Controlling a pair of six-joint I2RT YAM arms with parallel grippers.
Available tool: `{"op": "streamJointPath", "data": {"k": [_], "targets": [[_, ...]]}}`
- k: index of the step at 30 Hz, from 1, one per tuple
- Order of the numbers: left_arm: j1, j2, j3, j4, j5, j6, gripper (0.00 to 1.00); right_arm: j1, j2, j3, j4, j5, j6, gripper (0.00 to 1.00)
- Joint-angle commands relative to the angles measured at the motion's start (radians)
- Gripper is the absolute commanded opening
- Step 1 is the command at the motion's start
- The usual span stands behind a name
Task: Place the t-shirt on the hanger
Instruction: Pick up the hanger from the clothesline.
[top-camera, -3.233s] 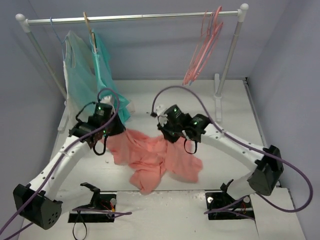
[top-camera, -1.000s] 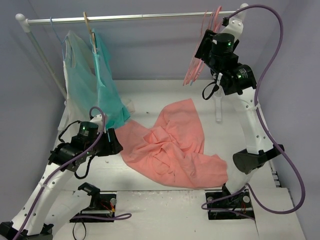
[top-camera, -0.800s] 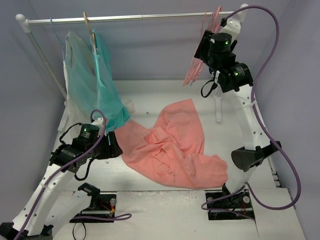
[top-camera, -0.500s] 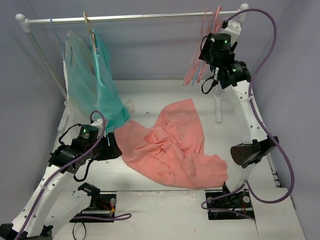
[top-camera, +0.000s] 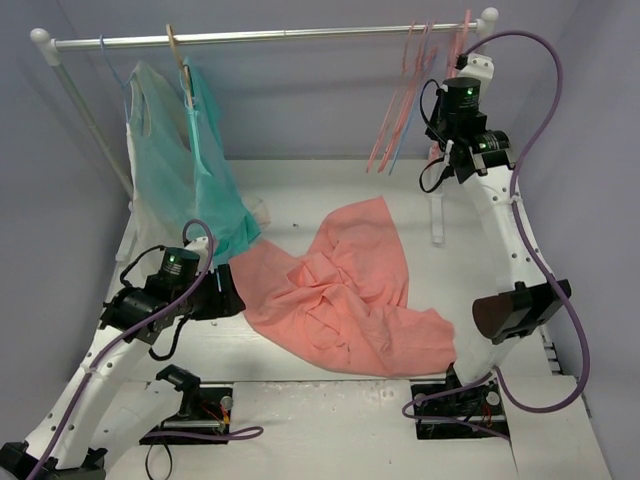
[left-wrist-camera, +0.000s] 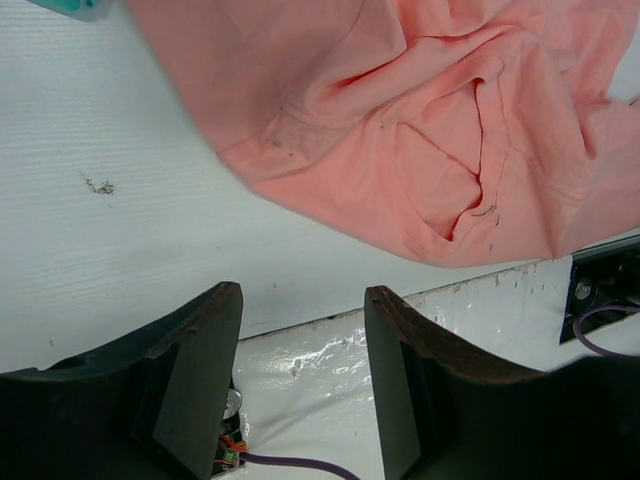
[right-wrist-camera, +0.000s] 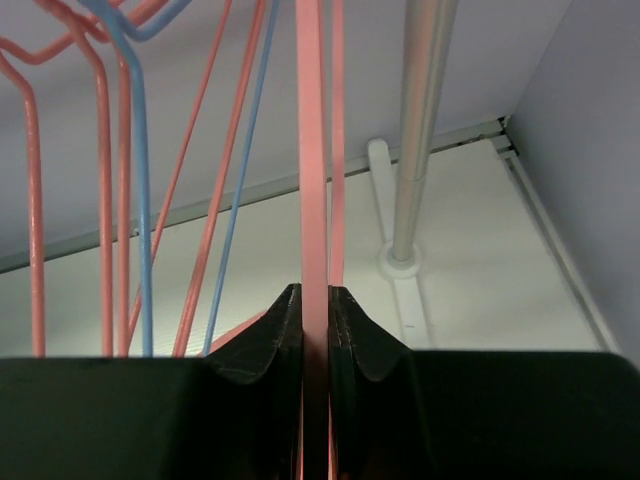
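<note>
The salmon t-shirt lies crumpled on the white table; in the left wrist view the t-shirt fills the upper part. My left gripper hovers at its left edge, open, with only bare table between the fingers. My right gripper is raised to the right end of the rail. It is shut on a thick pink bar of the hanger, which runs vertically between the pads. The hanger hangs by the right post, apart from the bunch.
Thin pink and blue hangers hang left of my right gripper; those hangers show in the right wrist view too. A teal garment and a pale one hang at the rail's left. The rack post stands right.
My right gripper has risen from above the t-shirt to the right end of the rail and closed on the thick pink hanger. The left arm has moved, and the t-shirt is more spread out.
</note>
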Motion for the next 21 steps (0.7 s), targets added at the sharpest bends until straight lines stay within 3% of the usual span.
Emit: {"op": "streamJointPath", "data": {"k": [1, 11, 21], "targets": [[0.001, 0.010, 0.011, 0.040, 0.015, 0.001, 0.52, -0.014, -0.091, -0.001, 0.107, -0.011, -0.061, 0.00], [0.001, 0.017, 0.011, 0.051, 0.015, -0.001, 0.51, -0.014, -0.188, 0.012, 0.202, -0.072, -0.184, 0.00], [0.001, 0.092, 0.046, 0.080, 0.035, 0.018, 0.51, -0.011, -0.391, -0.149, -0.029, -0.147, -0.133, 0.00]]}}
